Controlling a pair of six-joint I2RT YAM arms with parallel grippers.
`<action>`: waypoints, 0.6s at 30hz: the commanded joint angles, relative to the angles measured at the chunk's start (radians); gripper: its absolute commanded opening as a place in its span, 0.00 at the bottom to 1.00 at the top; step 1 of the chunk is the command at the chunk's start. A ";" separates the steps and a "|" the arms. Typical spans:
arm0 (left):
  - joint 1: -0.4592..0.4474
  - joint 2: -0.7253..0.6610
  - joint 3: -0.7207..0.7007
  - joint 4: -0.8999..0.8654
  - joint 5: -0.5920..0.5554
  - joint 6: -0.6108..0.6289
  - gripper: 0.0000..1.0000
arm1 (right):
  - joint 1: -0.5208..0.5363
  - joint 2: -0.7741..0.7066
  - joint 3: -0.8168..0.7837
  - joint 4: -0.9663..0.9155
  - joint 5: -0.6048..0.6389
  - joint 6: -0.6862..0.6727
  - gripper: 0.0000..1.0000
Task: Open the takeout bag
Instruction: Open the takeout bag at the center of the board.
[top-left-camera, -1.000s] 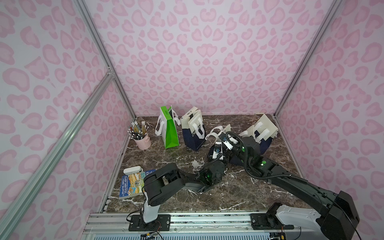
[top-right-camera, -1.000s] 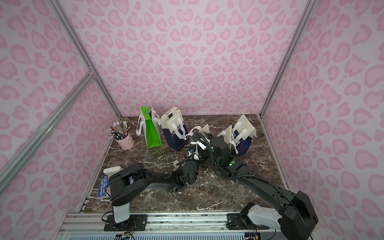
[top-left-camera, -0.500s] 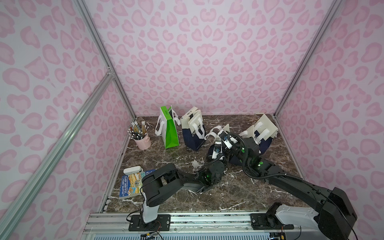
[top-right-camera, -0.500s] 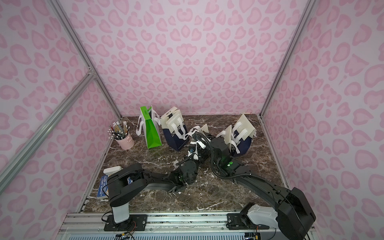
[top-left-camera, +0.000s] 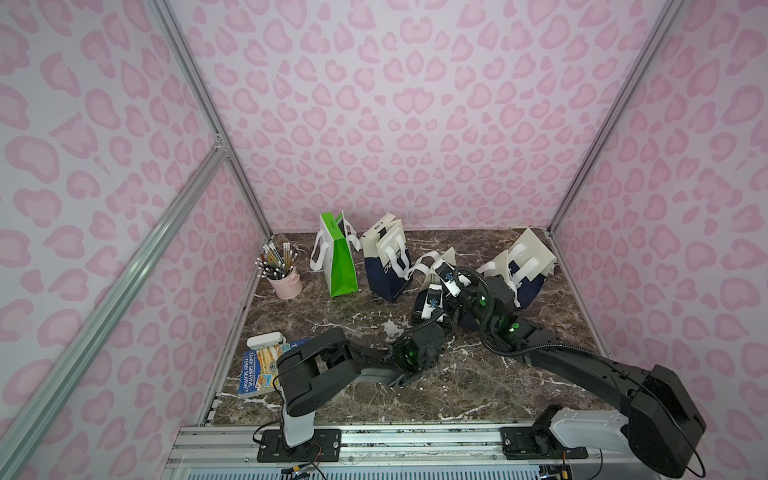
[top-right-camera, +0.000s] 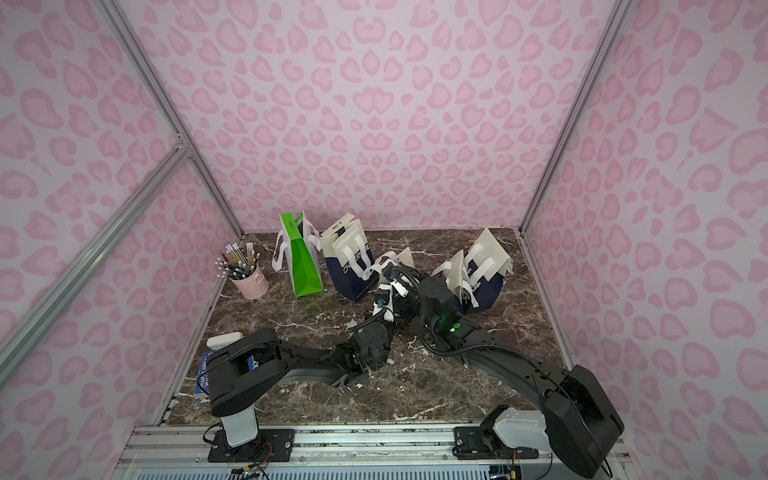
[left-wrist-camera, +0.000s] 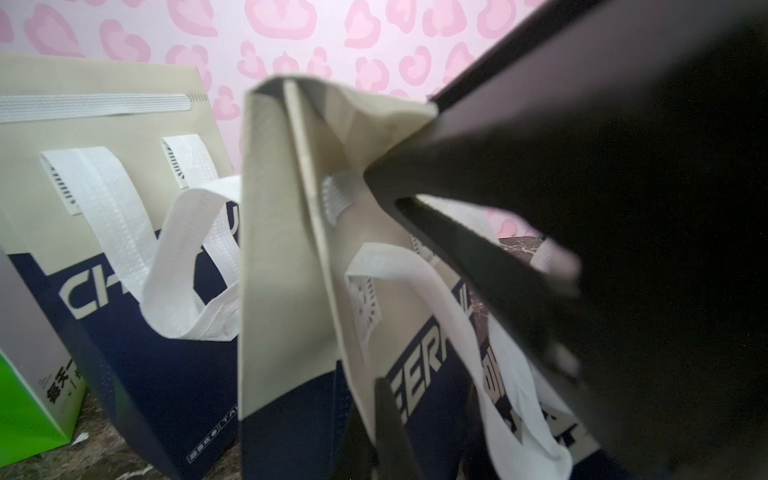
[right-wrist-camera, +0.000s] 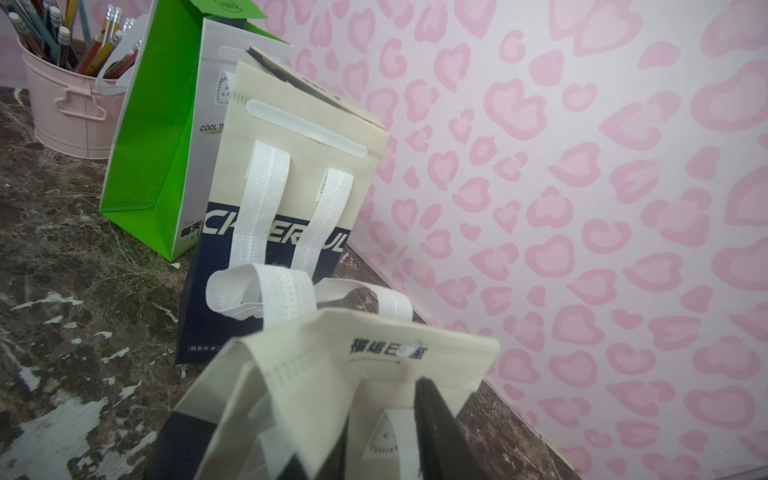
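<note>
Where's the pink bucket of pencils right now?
In a top view the pink metal bucket of pencils stands near the far left corner, beside the left wall, just left of the green-and-white fabric bag.

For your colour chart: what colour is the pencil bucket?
Pale pink; the bucket shows best in the right wrist view.

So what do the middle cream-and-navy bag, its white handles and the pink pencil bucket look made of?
Cream-and-navy takeout bag: matte non-woven fabric, probably; faint dotted embossing, soft folds.
White strap handles: similar non-woven webbing, gridded embossing.
Pink pencil bucket: likely painted sheet metal; rolled rim, pressed side handle, slight sheen.
</note>
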 joint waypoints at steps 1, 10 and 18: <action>-0.002 -0.005 -0.001 0.022 0.028 0.023 0.05 | 0.000 0.006 0.011 0.055 -0.019 0.029 0.32; -0.002 -0.011 -0.017 0.048 0.034 0.032 0.05 | -0.002 0.030 0.018 0.056 -0.042 0.041 0.24; -0.002 -0.022 -0.038 0.059 0.036 0.040 0.05 | -0.016 0.064 0.062 0.071 -0.058 0.049 0.11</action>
